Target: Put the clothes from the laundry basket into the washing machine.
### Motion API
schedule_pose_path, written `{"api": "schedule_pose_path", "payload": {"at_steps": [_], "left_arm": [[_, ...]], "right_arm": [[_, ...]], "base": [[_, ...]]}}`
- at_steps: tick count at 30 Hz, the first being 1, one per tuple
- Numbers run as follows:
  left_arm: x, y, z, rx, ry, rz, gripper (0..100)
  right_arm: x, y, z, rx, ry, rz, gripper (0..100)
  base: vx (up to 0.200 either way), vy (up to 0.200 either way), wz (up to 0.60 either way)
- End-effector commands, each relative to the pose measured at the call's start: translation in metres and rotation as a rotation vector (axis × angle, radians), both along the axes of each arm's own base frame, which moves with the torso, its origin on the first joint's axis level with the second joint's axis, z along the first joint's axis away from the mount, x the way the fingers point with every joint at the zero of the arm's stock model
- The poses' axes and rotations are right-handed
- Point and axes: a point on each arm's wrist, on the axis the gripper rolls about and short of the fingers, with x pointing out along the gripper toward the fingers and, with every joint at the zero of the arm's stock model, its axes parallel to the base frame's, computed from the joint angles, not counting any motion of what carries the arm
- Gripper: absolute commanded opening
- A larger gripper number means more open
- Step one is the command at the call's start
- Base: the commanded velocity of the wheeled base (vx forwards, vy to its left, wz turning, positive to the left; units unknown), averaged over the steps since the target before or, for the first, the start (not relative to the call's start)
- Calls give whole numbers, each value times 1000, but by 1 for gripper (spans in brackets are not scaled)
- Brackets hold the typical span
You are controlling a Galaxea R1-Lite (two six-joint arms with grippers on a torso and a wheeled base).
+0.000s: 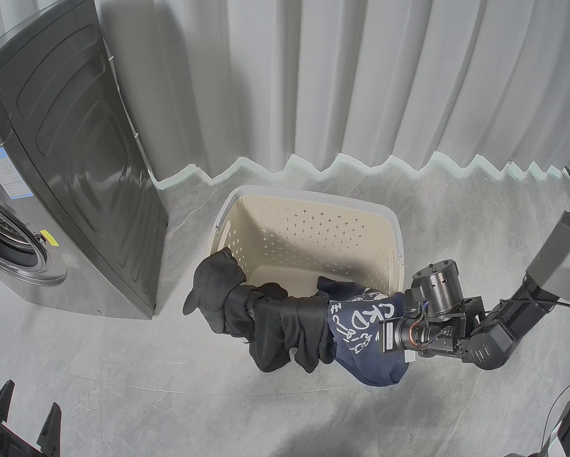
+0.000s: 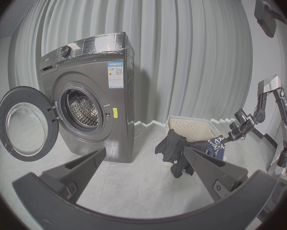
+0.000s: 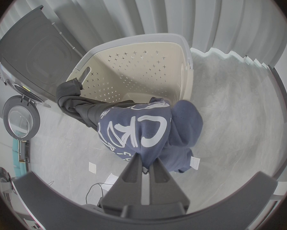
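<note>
My right gripper (image 3: 145, 167) is shut on a navy garment with white print (image 1: 364, 331), lifted over the near rim of the cream laundry basket (image 1: 310, 223). A black garment (image 1: 266, 315) trails from the navy one and drapes over the basket's near left corner. Both garments (image 2: 181, 147) hang at the basket's front in the left wrist view. The grey washing machine (image 1: 75, 160) stands to the left, its round door (image 2: 25, 125) swung open and the drum (image 2: 82, 111) exposed. My left gripper (image 2: 143, 163) is open and held well up at the near left, well apart from the clothes.
White pleated curtains (image 1: 335, 65) close off the back. Grey floor (image 1: 170, 382) lies open between the basket and the washer. Cables and paper scraps (image 3: 95, 176) lie on the floor by the robot.
</note>
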Motion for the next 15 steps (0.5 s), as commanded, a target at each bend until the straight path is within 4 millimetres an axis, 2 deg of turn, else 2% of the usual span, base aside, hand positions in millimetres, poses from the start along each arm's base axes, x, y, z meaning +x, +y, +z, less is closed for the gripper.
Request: {"api": "schedule_pose_path", "payload": {"at_steps": [1,5,6,14,15], "left_arm": [[1,0,-4,0,8,1,100],[1,0,-4,0,8,1,100],[1,0,-4,0,8,1,100],[1,0,-4,0,8,1,100],[1,0,-4,0,8,1,100]], "right_arm": [[-26,-5,28,32,-55,32,0],[-36,-7,43,54,-90,41,0],[-43,-9,56,76,-127,53,0],[-68,-17,105,176,-278,77,0],[-69,-17,105,177,-281,77,0]], "base": [[0,0,0],[0,0,0],[0,0,0],[0,0,0],[0,0,0]]}}
